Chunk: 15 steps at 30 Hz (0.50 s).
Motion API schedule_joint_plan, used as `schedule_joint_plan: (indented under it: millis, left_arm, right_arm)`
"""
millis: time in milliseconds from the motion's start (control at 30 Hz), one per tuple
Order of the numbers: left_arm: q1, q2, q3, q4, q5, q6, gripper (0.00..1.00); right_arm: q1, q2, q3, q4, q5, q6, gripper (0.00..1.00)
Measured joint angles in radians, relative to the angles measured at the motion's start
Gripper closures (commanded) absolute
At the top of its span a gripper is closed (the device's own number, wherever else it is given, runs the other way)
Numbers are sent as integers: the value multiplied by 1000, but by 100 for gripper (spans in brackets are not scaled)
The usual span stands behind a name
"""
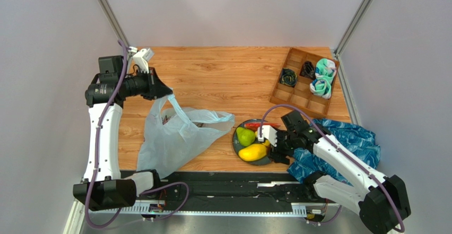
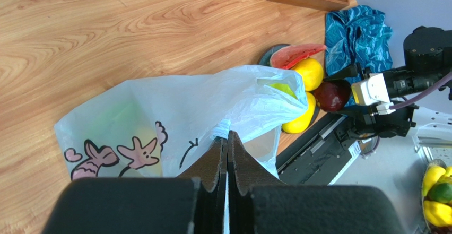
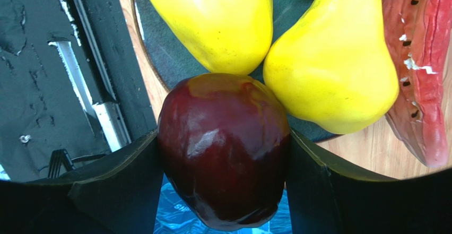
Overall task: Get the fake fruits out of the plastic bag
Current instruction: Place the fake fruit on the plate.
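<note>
The pale translucent plastic bag (image 1: 175,138) with a pink cartoon print (image 2: 138,152) lies at the table's front left. My left gripper (image 1: 167,93) is shut on its handle (image 2: 227,136) and holds it up. Faint green and yellow shapes (image 2: 124,120) show through the bag. My right gripper (image 3: 223,154) is shut on a dark red apple (image 3: 223,144) at the edge of a dark plate (image 1: 234,141). The plate holds a green pear (image 1: 245,136), a yellow mango (image 1: 253,152), another large yellow fruit and a red watermelon slice (image 3: 419,75).
A wooden compartment tray (image 1: 297,98) with rolled socks (image 1: 323,77) stands at the back right. A blue patterned cloth (image 1: 350,141) lies under the right arm. The black base rail (image 1: 228,189) runs along the near edge.
</note>
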Motion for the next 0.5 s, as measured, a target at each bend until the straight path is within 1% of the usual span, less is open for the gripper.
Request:
schedule_joint_plan:
  millis: [33, 100, 133, 200, 233, 300, 367, 500]
  left_arm:
    - [0, -1, -4, 1, 0, 0, 100]
    - [0, -1, -9, 0, -1, 0, 100]
    - [0, -1, -10, 0, -1, 0, 100]
    - [0, -1, -10, 0, -1, 1, 100]
    - [0, -1, -10, 0, -1, 1, 100]
    - [0, -1, -10, 0, -1, 1, 100]
    - [0, -1, -10, 0, -1, 1, 100]
    - [0, 0, -10, 0, -1, 1, 100]
  right_arm:
    - [0, 9, 0, 11, -1, -2, 48]
    - [0, 22, -1, 25, -3, -6, 43]
    - [0, 27, -1, 30, -3, -8, 40]
    - [0, 39, -1, 42, -2, -9, 36]
    - [0, 44, -2, 48, -2, -9, 20]
    - [0, 50, -2, 56, 0, -9, 9]
    - [0, 50, -3, 56, 9, -6, 5]
    - [0, 45, -8, 34, 23, 0, 3]
